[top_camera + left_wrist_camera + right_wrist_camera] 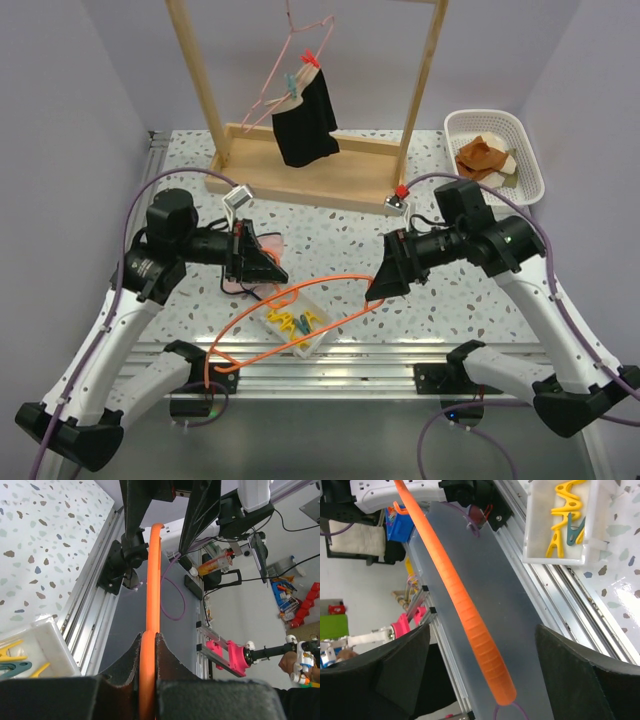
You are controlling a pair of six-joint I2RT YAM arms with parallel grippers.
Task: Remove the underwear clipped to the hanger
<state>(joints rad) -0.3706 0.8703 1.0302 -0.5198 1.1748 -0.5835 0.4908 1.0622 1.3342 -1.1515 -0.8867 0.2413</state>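
Top external: black underwear [305, 125] still clipped to pink hanger [272, 75]. Left gripper [148, 641] clenches orange hanger [153, 580]; right gripper [482, 652] gapes

- Desk [330, 235]: glossy speckled stone-look top.
- Rack [200, 80]: bare pale wood.
- Underwear [305, 125]: matt black cloth.
- Orange hanger [470, 615]: ribbed, matt plastic.
- Basket [532, 160]: white plastic lattice.
- Rails [370, 360]: brushed metal.

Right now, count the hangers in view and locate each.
2. One pink hanger hangs from the wooden rack, black underwear clipped to it. One orange hanger is gripped by the left gripper, low over the table.
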